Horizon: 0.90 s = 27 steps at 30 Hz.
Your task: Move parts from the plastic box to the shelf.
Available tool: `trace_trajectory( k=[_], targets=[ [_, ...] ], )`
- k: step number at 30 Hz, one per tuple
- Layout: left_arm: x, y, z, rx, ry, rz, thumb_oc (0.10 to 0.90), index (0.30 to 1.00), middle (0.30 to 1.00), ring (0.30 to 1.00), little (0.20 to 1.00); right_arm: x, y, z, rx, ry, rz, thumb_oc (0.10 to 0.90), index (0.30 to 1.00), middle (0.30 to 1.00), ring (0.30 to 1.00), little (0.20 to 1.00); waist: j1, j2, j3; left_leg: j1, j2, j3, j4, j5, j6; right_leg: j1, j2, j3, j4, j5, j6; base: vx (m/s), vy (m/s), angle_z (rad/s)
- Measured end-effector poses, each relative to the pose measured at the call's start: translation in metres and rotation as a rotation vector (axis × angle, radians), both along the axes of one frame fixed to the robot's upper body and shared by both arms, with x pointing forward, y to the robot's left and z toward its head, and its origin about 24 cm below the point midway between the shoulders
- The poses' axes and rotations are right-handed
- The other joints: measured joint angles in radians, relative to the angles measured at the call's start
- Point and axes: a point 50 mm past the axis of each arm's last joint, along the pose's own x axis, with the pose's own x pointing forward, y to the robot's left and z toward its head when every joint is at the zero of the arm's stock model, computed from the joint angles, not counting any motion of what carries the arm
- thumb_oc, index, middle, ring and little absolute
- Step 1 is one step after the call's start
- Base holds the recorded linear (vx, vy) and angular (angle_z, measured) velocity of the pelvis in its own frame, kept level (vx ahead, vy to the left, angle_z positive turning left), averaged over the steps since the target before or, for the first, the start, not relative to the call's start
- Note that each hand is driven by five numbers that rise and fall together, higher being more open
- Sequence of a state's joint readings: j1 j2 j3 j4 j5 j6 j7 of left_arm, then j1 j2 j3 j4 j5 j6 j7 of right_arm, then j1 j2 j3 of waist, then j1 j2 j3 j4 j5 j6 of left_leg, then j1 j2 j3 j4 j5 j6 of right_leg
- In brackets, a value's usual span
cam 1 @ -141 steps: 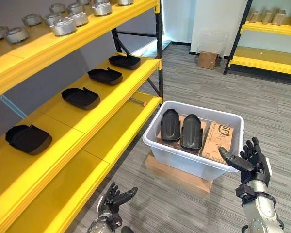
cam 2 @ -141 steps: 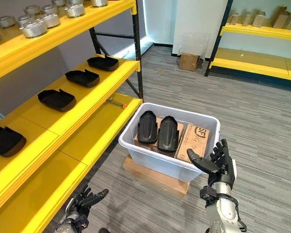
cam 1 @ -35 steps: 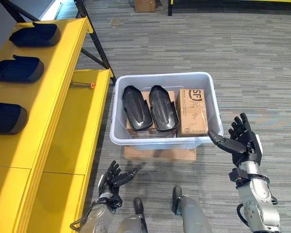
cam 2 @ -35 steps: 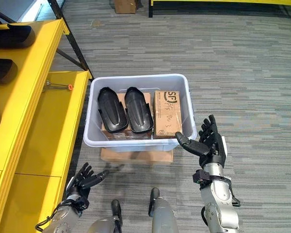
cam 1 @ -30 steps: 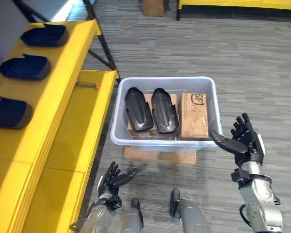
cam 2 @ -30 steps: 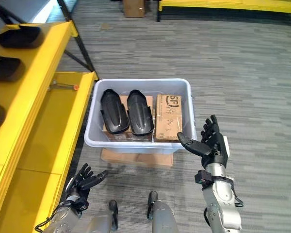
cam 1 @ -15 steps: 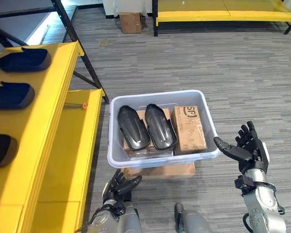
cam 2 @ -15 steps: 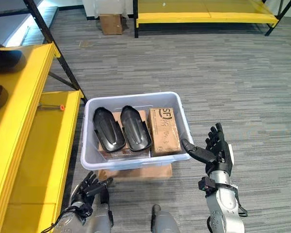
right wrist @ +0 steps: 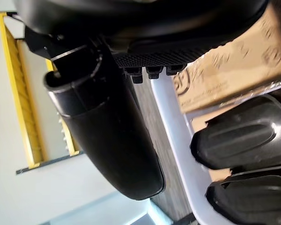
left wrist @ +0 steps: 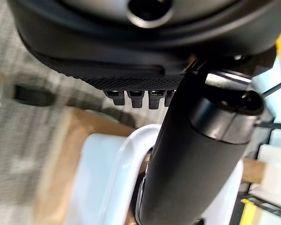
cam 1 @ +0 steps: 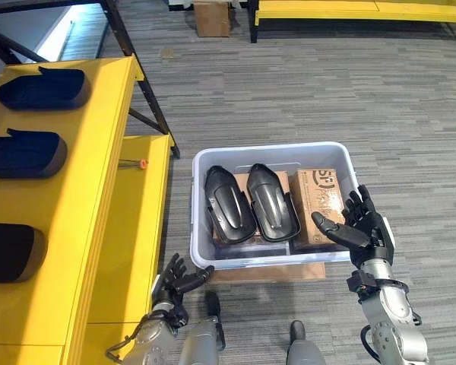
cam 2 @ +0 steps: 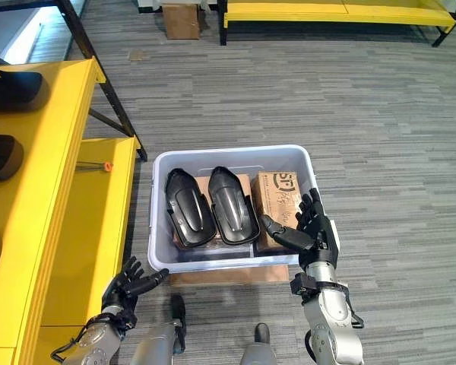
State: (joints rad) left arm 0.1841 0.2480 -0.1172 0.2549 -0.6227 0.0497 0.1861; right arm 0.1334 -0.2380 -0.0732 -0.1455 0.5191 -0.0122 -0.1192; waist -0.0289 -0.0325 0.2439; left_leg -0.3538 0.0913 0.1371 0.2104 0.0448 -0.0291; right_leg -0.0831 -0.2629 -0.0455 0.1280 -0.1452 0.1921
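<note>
A: What is seen around the plastic box (cam 1: 200, 228)?

B: Two black parts (cam 1: 229, 204) are seen lying side by side inside the plastic box, on its shelf side, with a cardboard carton (cam 1: 321, 199) packed against them on the far side from the shelf. The box is set on a flat cardboard slab (cam 2: 228, 274) on the floor, just beside the yellow shelf (cam 1: 91, 220). Three similar dark parts (cam 1: 26, 152) are already laid on the middle tier of the shelf.

A: And the robot hands?

B: The right robot hand (cam 1: 361, 230) is held over the near corner of the box by the carton, fingers spread and thumb stretched inward; nothing is held. The left robot hand (cam 1: 176, 280) is kept low, outside the near corner of the box on the shelf side, fingers loosely spread and empty.

A: How should the pick be done well?

B: It is judged that the right robot hand should be carried past the carton and lowered over the nearer part. The part should be clasped across its narrow width, since the curved glossy shell could slip. It should be lifted straight above the box rim before being swung toward the shelf, so the neighbouring part is not dragged along.
</note>
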Motion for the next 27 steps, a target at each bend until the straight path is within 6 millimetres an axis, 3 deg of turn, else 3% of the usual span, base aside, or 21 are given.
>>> trace_trajectory(
  k=[12,17,19,21,22,24,25,27],
  targets=[
    [0.002,-0.001,0.004,-0.004,-0.019,0.004,0.900,1.000,1.000,1.000,1.000,-0.001,-0.003,0.000,-0.002,0.005,-0.019,0.900,1.000,1.000,1.000,1.000,0.005,-0.003,0.000,-0.009,0.004,-0.007,0.009,-0.005,0.003,0.015,0.006,-0.018,-0.023,0.010,0.009,0.01,-0.003,0.02],
    [0.003,0.000,0.005,-0.002,-0.022,0.001,0.900,1.000,1.000,1.000,1.000,0.003,-0.002,0.004,-0.002,-0.013,-0.017,0.900,1.000,1.000,1.000,1.000,0.003,-0.018,0.001,-0.006,0.007,0.000,0.036,-0.024,0.002,0.015,0.005,-0.013,-0.009,0.009,0.008,0.01,0.106,-0.06],
    [0.006,0.000,0.006,0.002,-0.029,-0.008,0.900,1.000,1.000,1.000,1.000,0.004,-0.002,0.004,-0.003,-0.017,-0.016,0.900,1.000,1.000,1.000,1.000,0.001,-0.023,0.001,-0.008,-0.001,0.010,0.059,-0.051,0.013,0.002,0.007,0.003,0.030,0.014,0.006,-0.06,0.203,-0.18],
    [0.005,0.002,0.006,0.011,-0.019,-0.010,0.900,1.000,1.000,1.000,1.000,0.009,0.003,0.009,-0.001,-0.040,0.000,0.900,1.000,1.000,1.000,1.000,-0.002,-0.016,0.006,-0.006,0.014,0.023,0.069,-0.069,0.033,-0.127,-0.007,0.012,0.255,0.010,-0.004,-0.05,0.222,-0.36],
    [0.007,0.002,0.006,0.013,-0.021,-0.014,0.900,1.000,1.000,1.000,1.000,0.007,0.003,0.008,-0.001,-0.033,0.000,0.900,1.000,1.000,1.000,1.000,-0.004,-0.022,0.007,0.004,0.006,0.034,0.077,-0.076,0.036,-0.141,-0.016,0.010,0.284,0.016,-0.018,0.03,0.266,-0.35],
    [0.011,0.003,0.010,0.024,-0.037,-0.018,0.900,1.000,1.000,1.000,1.000,0.008,0.006,0.007,0.004,-0.031,0.009,0.900,1.000,1.000,1.000,1.000,-0.007,-0.032,0.021,0.025,0.001,0.070,0.097,-0.110,0.045,-0.174,-0.053,-0.041,0.350,0.046,-0.045,0.11,0.163,-0.52],
    [0.009,0.006,0.008,0.026,-0.027,-0.007,0.900,1.000,1.000,1.000,1.000,0.009,0.010,0.005,0.005,-0.026,0.027,0.900,1.000,1.000,1.000,1.000,-0.007,-0.029,0.027,0.048,-0.003,0.085,0.072,-0.104,0.049,-0.200,-0.069,-0.073,0.373,0.048,-0.056,0.08,0.018,-0.52],
    [0.012,0.010,0.012,0.034,-0.044,0.006,0.900,1.000,1.000,1.000,1.000,0.007,0.010,0.005,0.003,-0.024,0.036,0.900,1.000,1.000,1.000,1.000,-0.024,-0.019,0.038,0.065,-0.005,0.094,0.047,-0.091,0.064,-0.190,-0.050,-0.056,0.284,0.039,-0.039,0.08,-0.016,-0.25]
  ],
)
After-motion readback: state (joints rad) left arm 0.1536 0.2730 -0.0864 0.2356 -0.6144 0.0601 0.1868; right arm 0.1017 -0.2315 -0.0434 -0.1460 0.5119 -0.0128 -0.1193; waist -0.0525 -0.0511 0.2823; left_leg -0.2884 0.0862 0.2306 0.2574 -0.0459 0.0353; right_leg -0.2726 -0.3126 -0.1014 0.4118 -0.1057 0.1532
